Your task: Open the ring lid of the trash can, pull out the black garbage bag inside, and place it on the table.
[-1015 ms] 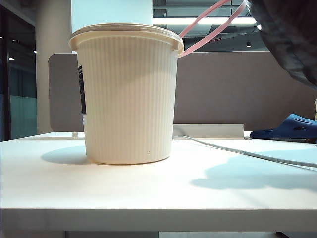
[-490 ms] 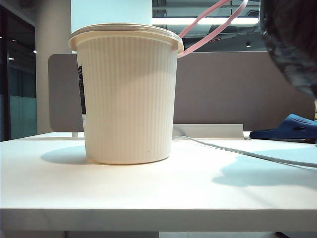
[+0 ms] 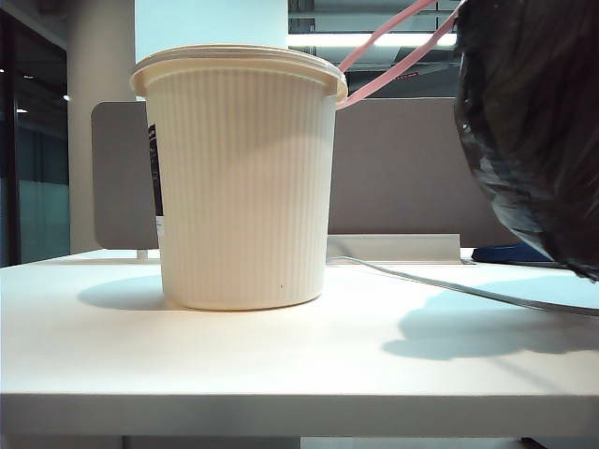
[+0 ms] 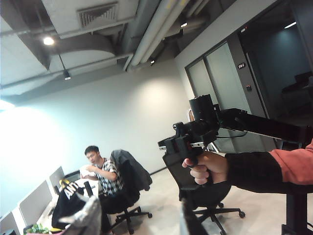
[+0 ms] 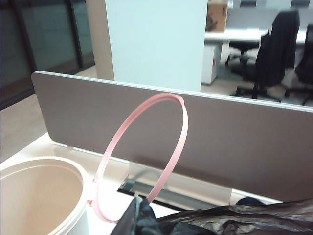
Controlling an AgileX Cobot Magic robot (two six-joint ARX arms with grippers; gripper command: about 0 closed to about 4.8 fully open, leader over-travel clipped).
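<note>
The cream ribbed trash can (image 3: 239, 178) stands on the white table (image 3: 281, 365). Its pink ring lid (image 3: 374, 37) is swung up and back on its hinge. In the right wrist view the ring lid (image 5: 164, 96) stands upright beside the can's open, empty-looking mouth (image 5: 34, 196). The black garbage bag (image 3: 533, 131) hangs in the air to the right of the can, above the table. My right gripper (image 5: 138, 208) is shut on a bunched corner of the bag (image 5: 234, 220). My left gripper (image 4: 139, 225) points up into the room, open, with nothing between its fingers. Neither gripper shows in the exterior view.
A grey-brown partition panel (image 3: 402, 168) runs behind the table. A grey cable (image 3: 449, 285) lies across the table's right side, under the bag. The left wrist view shows a person's hand (image 4: 205, 166) on a black device and office chairs beyond.
The black bag has come down and leftward in the exterior view and now fills the upper right, covering the blue object behind it. Its shadow on the table has grown. The can has not moved.
</note>
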